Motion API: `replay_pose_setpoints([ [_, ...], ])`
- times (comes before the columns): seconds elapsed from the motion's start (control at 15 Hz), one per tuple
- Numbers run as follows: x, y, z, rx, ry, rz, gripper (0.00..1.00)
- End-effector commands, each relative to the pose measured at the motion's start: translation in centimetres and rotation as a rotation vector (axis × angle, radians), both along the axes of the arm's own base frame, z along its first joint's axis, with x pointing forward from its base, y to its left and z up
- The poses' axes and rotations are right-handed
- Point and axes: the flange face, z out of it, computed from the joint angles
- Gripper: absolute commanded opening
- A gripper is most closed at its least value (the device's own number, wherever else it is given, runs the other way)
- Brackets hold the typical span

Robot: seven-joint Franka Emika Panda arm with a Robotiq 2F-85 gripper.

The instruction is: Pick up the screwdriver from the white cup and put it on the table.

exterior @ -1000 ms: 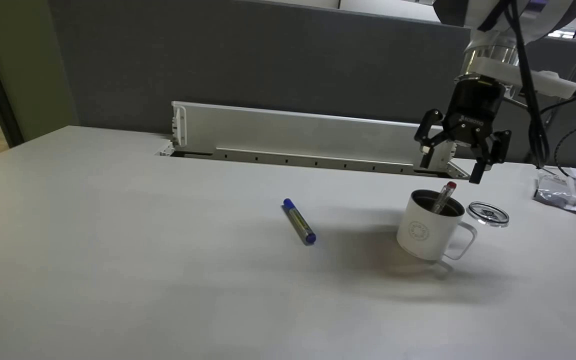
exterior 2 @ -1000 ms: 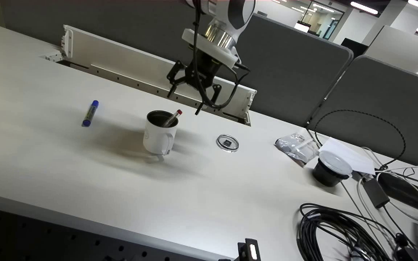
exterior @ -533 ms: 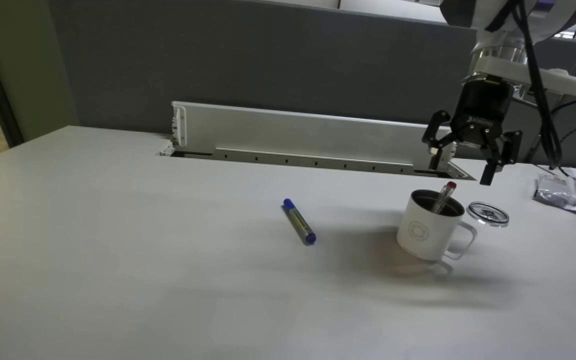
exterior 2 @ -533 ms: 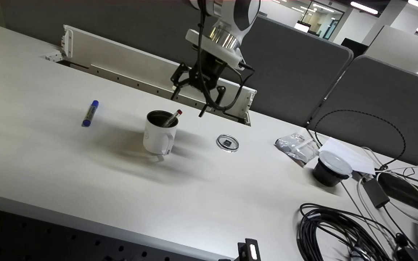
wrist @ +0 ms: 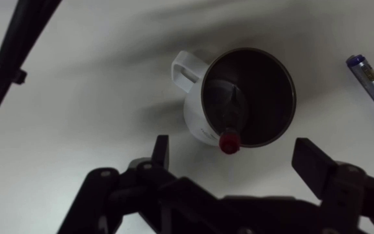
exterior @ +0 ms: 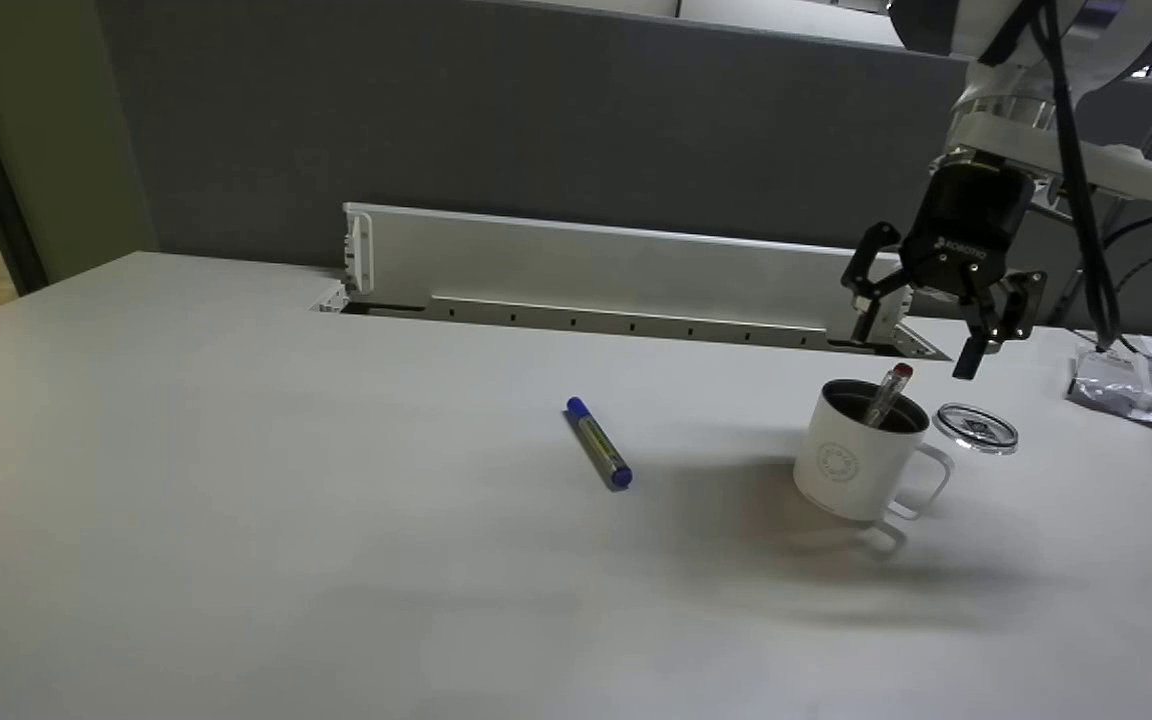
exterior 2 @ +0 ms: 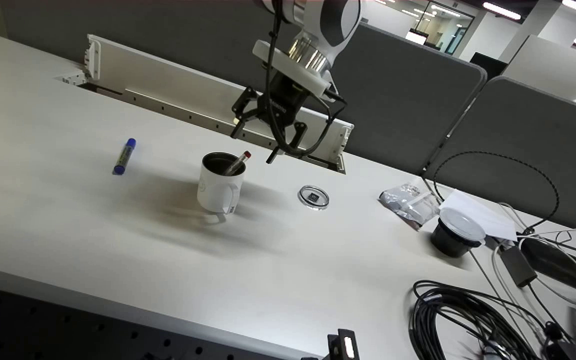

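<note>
Above the table (exterior: 336, 560), the gripper (exterior: 912, 354) hangs with its two black fingers (wrist: 161, 151) spread wide apart, holding nothing. Seen from the wrist, the red end of the screwdriver (wrist: 231, 125) shows between them, well clear of both.

The screwdriver leans inside the white cup (exterior: 851, 470), its upper end poking out past the rim. It is slim and straight, with a clear, greyish barrel and a blunt red end; lower down it turns dark and narrows to a thin point. What that point rests on is too dark to tell.

The cup stands on the table, white with a round printed mark, a loop handle and a dark inside. Near the handle lies a clear round lid (exterior: 976, 428). Well apart, on the cup's other side, lies a pen (exterior: 599, 445) with blue ends.

Along the far edge runs a long white slotted tray (exterior: 586, 260). In an exterior view, a silvery bag (exterior 2: 408, 202), a lidded black tub (exterior 2: 455, 237) and a coil of black cable (exterior 2: 422, 325) lie farther off.
</note>
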Motion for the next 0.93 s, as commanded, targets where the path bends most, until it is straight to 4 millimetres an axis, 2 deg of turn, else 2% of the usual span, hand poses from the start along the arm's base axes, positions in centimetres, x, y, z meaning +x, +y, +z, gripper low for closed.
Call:
replay_pose_setpoints([
  [0.0,-0.7,0.4,0.7,0.043,-0.052,-0.06,0.68],
  [0.67,-0.3,1.7,0.3,0.081,-0.11,-0.095,0.07],
  [0.8,0.1,1.9,0.9,0.092,-0.116,-0.086,0.08],
  [0.87,0.1,1.9,2.2,0.123,-0.104,-0.063,0.08],
])
